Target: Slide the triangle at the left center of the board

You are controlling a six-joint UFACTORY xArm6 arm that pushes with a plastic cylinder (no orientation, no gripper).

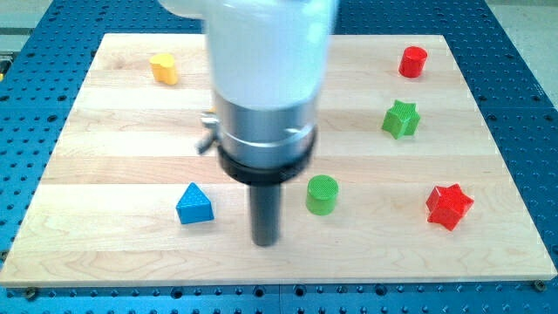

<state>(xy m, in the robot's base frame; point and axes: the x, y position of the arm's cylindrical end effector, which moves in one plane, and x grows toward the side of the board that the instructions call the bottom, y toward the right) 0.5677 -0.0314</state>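
Observation:
A blue triangle block (194,204) lies on the wooden board (113,148) at the view's lower left. My tip (265,242) rests on the board to the right of the blue triangle, a short gap apart, and to the lower left of a green cylinder (321,194). The arm's white and grey body hides the middle top of the board.
A yellow block (163,67) sits at the view's top left. A red cylinder (412,62) is at the top right, a green star (401,119) below it, and a red star (449,206) at the lower right. The board lies on a blue perforated table (523,96).

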